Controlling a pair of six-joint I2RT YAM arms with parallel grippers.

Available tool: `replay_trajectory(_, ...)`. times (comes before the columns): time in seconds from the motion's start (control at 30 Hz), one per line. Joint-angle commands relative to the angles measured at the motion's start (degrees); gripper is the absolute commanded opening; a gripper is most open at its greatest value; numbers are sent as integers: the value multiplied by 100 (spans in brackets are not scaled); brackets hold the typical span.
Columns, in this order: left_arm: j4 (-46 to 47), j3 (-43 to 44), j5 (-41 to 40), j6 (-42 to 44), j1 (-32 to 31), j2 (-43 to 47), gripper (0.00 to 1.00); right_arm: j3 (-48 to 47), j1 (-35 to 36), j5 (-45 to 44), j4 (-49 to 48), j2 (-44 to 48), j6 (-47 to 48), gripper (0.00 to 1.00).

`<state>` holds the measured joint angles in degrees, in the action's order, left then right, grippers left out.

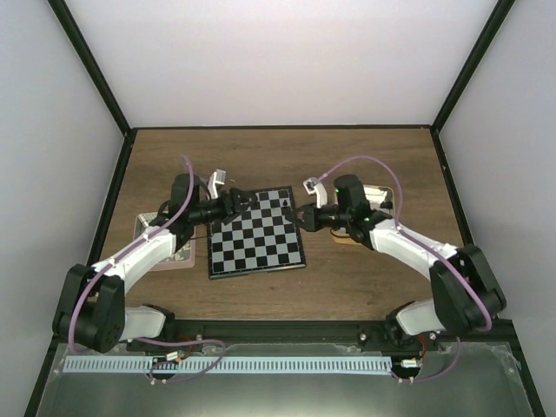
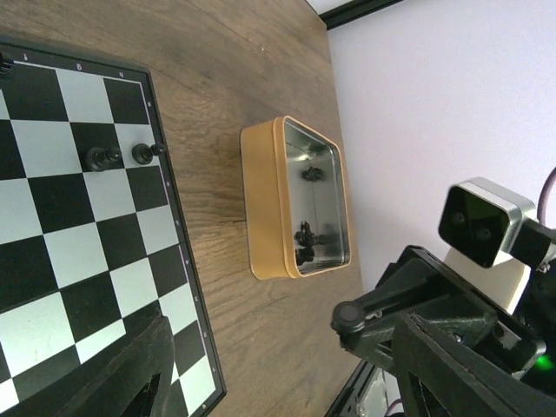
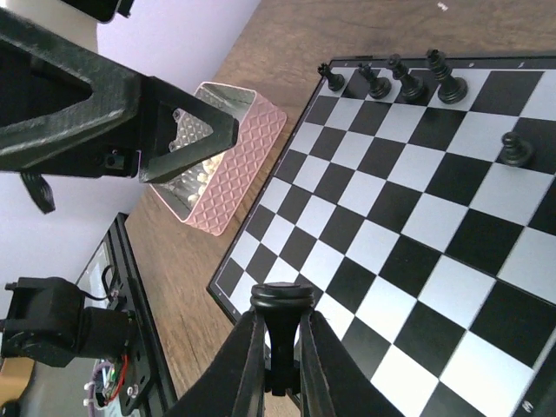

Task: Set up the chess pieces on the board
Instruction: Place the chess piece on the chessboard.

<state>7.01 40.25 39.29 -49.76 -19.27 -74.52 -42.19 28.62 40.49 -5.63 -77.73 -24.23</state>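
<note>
Gripping a black chess piece (image 3: 282, 297) just above its wide base, the right gripper (image 3: 281, 320) was seen clamped on it at the right rim of the chessboard (image 3: 408, 228). Whether the foot of the piece met the board could not be told.

Four black figures (image 3: 407, 80) were lined up along the far rim, beginning at the far-left corner. A fifth piece (image 3: 512, 149) was set apart from them, further in from that rim. In the left wrist view, two pieces (image 2: 100, 158) were placed on neighbouring squares by the rim that faced the tan-walled metal tin (image 2: 261, 200). Further black pieces (image 2: 306, 241) were left inside that tin.

The left gripper (image 1: 234, 204) was held over the far-left corner of the board. Whether its fingers were apart or together could not be made out.

A pink quilted tray (image 3: 239, 161) was set on the wooden table (image 1: 365, 278) just beside the board's left rim. From above it was partly covered by the left arm (image 1: 143, 252). The tin was likewise partly hidden under the right arm (image 1: 408, 243).
</note>
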Motion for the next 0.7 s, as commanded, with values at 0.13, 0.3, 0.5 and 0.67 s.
replay_trajectory(0.13, -416, -41, -753, 416, -20, 226, 71, -1606, 489, -496, 2379, -967, -173, 7)
replay_trajectory(0.3, -813, -93, -1411, 808, -24, 440, 70, -2035, 803, -742, 3616, -1471, -271, 5)
replay_trajectory(0.5, -1009, -191, -1788, 1154, -18, 587, 70, -2269, 1102, -998, 4197, -2000, -359, 8)
replay_trajectory(0.67, -1154, -222, -1870, 1362, -21, 642, 70, -2559, 1238, -1205, 4604, -2467, -368, 10)
